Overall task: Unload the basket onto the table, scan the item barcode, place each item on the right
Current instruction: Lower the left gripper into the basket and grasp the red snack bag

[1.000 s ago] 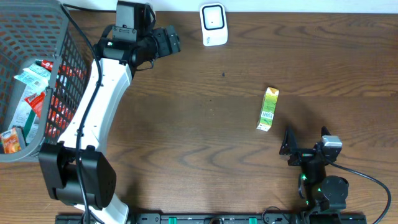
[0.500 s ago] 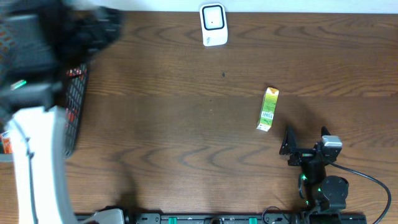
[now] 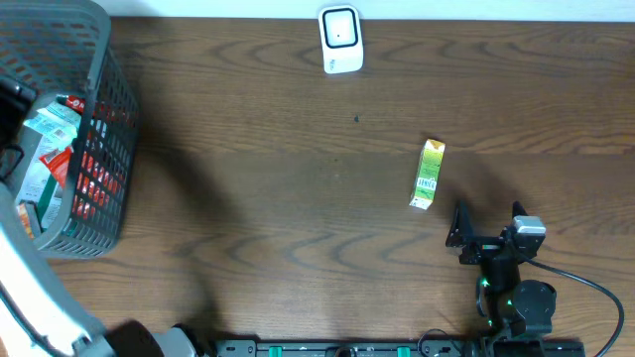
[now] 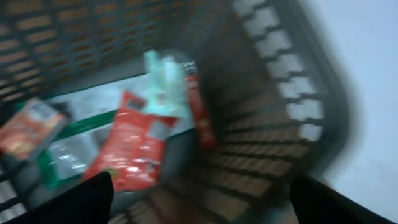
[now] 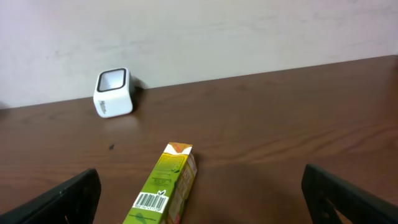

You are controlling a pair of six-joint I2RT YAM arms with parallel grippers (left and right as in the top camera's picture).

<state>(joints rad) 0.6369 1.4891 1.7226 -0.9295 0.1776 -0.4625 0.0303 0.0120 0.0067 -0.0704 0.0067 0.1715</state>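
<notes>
One green and yellow carton (image 3: 428, 175) lies flat on the table (image 3: 298, 198), right of centre in the overhead view, with its long side running nearly up and down the frame. In the right wrist view its barcode (image 5: 149, 200) faces up on the end nearest the bottom edge. The right gripper (image 3: 487, 214) sits just below and to the right of the carton, not touching it. Its jaws are spread wide with nothing between them, and its dark fingers (image 5: 68, 196) show at the lower corners of its own view. A white scanner (image 3: 339, 40) stands at the top centre of the frame, well apart from the carton. A grey basket (image 3: 107, 94) fills the upper left corner and holds several packets (image 4: 134, 149), red, pale green and orange. The left wrist view is blurred and looks down into that basket. The left gripper (image 4: 202, 202) is released too, fingers far apart at the lower corners and grasping nothing. The white left arm (image 3: 35, 288) crosses the lower left of the overhead frame.
</notes>
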